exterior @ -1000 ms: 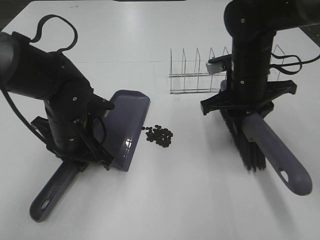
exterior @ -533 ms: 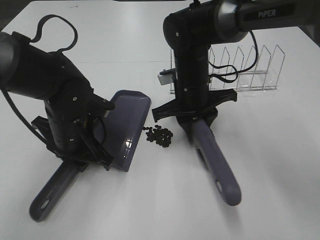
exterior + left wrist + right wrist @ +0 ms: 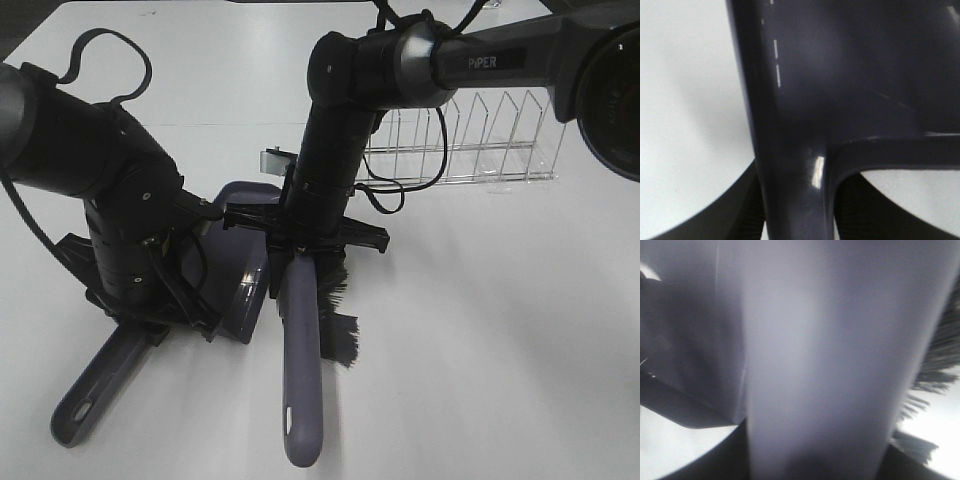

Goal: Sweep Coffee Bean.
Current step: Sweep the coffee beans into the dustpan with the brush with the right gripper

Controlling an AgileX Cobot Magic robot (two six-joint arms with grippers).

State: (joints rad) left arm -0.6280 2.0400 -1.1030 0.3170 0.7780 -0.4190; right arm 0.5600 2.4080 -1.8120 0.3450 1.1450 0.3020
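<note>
Here, the left gripper (image 3: 148,318) was shut tight on the handle of the purple dustpan (image 3: 250,285). In the left wrist view, its dark fingers (image 3: 725,215) pressed on both sides of that handle, with no gap. The dustpan sat on the left part of the white table (image 3: 500,350). Its open side faced the middle.

The right arm lay across the middle of the table. The right gripper (image 3: 300,258) was clamped on the purple brush (image 3: 302,380), up near the brush head. The long end of the brush pointed at the near edge of the table. Its black bristles (image 3: 338,325) stuck out on the side away from the dustpan. The brush was just beside the open side of the dustpan. I could not tell if the two touched. The right wrist view was blurry. It showed the pale brush up close, with some bristles (image 3: 935,355) at one side.

The coffee beans did not show in any view. The arm and the brush hid the spot in front of the dustpan, so I could not tell where the beans lay.

A clear wire rack (image 3: 480,140) stood at the back, well apart from the brush.
</note>
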